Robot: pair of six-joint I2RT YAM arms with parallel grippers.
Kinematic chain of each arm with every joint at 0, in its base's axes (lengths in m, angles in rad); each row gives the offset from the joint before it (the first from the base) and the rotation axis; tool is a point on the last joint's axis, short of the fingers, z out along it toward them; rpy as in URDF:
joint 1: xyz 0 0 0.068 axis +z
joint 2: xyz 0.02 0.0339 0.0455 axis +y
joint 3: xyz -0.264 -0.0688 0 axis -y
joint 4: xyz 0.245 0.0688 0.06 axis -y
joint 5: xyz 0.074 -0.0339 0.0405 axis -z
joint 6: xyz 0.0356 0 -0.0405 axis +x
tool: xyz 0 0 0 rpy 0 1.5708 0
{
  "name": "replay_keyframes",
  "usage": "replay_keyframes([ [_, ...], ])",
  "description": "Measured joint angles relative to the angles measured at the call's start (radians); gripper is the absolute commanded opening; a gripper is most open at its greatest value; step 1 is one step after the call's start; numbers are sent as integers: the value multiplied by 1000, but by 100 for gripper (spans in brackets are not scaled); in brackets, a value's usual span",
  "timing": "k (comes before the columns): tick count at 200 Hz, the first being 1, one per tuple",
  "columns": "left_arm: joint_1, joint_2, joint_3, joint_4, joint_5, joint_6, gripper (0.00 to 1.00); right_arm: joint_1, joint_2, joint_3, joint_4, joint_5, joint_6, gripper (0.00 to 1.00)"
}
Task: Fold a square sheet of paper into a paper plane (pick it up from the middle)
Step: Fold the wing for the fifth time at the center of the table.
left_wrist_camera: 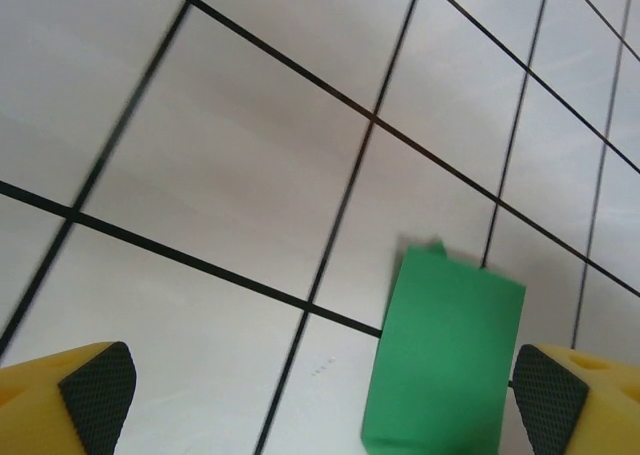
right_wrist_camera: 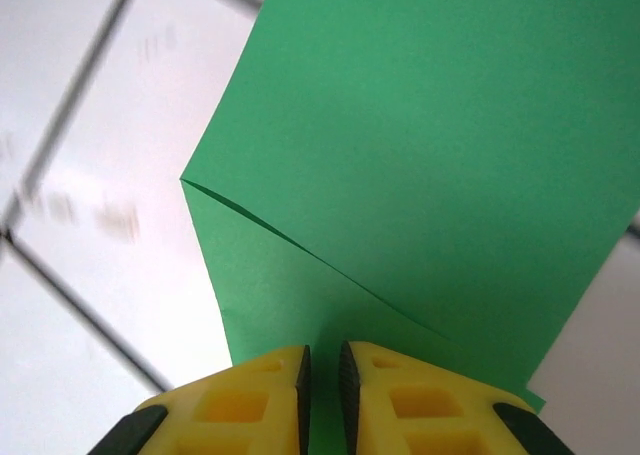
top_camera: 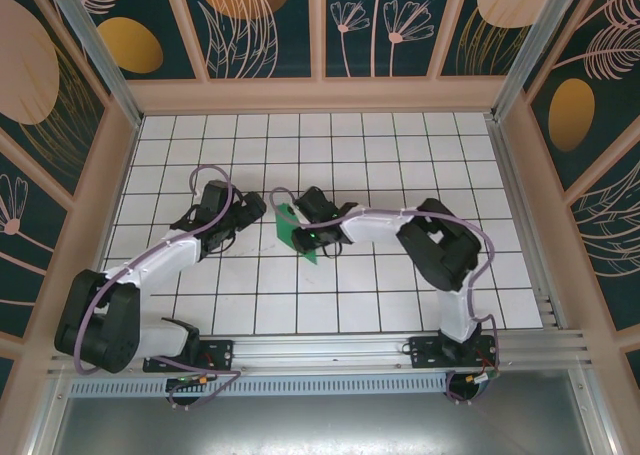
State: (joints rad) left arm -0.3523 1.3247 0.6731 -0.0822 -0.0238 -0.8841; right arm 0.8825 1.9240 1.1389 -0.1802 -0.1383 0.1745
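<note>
The green sheet of paper [top_camera: 293,231] sat near the middle of the white tiled table [top_camera: 400,155]. It was bent rather than flat, and the right wrist view showed a sharp crease running across it. The right gripper [right_wrist_camera: 322,360] was just over the sheet, its yellow fingers [right_wrist_camera: 250,395] almost together with the paper beneath them. From above, that gripper lay at the sheet's 3 o'clock. The left gripper [top_camera: 250,207] was at the sheet's 9 o'clock, near but not touching, with its jaws spread wide. In its own camera the paper sat toward 5 o'clock, just beside one dark pad [left_wrist_camera: 548,400].
</note>
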Motion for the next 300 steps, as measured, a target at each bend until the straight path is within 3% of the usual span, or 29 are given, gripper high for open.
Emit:
replay_keyframes([
  [14, 0, 4, 0, 19, 29, 0, 99, 0, -50, -51, -24, 0, -50, 26],
  [28, 0, 5, 0, 39, 58, 0, 99, 0, -84, -75, -54, 4, -60, 39],
  [45, 0, 5, 0, 58, 90, 0, 98, 0, -124, -92, -63, 17, -30, 47],
  [99, 0, 8, -5, 109, 206, -9, 98, -2, -289, -209, 14, 88, 366, 44],
  [133, 0, 12, -22, 117, 269, -37, 96, -2, -287, -219, 31, 97, 489, 40],
  [228, -91, 40, -49, 147, 334, -121, 87, -53, -146, -195, 85, 51, 531, 35],
  [300, -165, 109, -64, 185, 323, -183, 75, -146, -167, -344, 356, -136, 587, 34],
])
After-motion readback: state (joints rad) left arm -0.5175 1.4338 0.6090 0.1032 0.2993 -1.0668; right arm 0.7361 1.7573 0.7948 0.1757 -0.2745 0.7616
